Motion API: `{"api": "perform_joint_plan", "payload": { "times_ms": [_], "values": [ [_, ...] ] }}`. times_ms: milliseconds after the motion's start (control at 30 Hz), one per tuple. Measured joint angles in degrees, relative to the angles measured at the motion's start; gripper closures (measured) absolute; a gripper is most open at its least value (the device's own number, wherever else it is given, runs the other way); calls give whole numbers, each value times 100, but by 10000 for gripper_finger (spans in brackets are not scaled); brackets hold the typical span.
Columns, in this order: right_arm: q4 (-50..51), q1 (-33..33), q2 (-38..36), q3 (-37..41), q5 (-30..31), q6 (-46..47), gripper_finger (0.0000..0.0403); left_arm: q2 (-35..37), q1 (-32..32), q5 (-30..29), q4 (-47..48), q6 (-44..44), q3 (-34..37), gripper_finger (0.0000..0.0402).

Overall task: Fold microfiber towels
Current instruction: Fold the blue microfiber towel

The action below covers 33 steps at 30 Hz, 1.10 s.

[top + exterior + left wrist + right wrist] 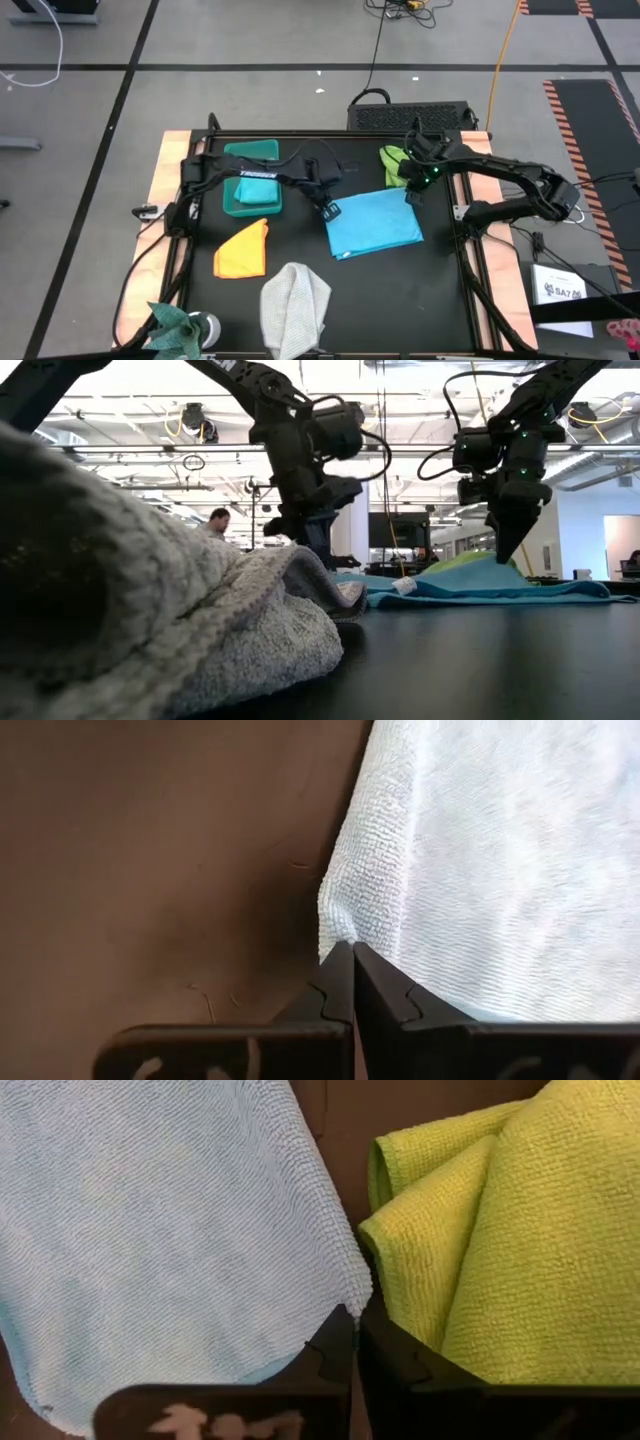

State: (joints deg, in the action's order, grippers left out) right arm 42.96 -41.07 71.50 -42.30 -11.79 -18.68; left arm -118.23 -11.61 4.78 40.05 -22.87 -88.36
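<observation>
The light blue towel [375, 225] lies spread on the black table's middle [440, 290]. My left gripper [330, 211] is shut on the towel's far left corner, and my right gripper [411, 196] is shut on its far right corner. The lime green towel [392, 159] lies bunched just beyond the right gripper. An orange-yellow towel [243, 250] lies on the table at near left. A light grey one [296, 305] lies crumpled at the near edge. A teal one [173, 322] hangs off the near left corner. My left gripper pinches the light blue towel's far left corner [340, 926] between its two fingertips [335, 982], coming steeply from above. The rest of the towel lies on the table. My right gripper pinches the towel's far right corner [345, 1288] between its two fingertips [333, 1342], slanting down from above. The corner is raised into a small peak [492, 563], and the cloth slopes from it down to the table.
A teal plastic bin [252, 181] stands far left, under the left arm. The grey towel [150, 610] fills the low view's left foreground. Cables run along the table's right edge [470, 270].
</observation>
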Motion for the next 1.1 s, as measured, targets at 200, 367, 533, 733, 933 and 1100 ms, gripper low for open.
{"api": "perform_joint_plan", "payload": {
  "times_ms": [200,367,533,733,933,1100],
  "values": [
    [-33,125,2,0,4,29,402,96,135,-73,-38,-64,0,401],
    [13,359,2,0,4,146,403,96,275,-81,-63,-172,0,401],
    [224,700,-9,0,298,155,403,163,389,-149,-46,-281,2,401],
    [323,1066,-232,-2,286,278,403,412,512,-300,-100,-431,0,401],
    [357,1344,-674,-4,278,394,403,511,691,-342,-115,-629,0,401],
    [372,1520,-1034,-4,278,431,403,527,872,-345,-124,-781,0,401]
  ]
}}
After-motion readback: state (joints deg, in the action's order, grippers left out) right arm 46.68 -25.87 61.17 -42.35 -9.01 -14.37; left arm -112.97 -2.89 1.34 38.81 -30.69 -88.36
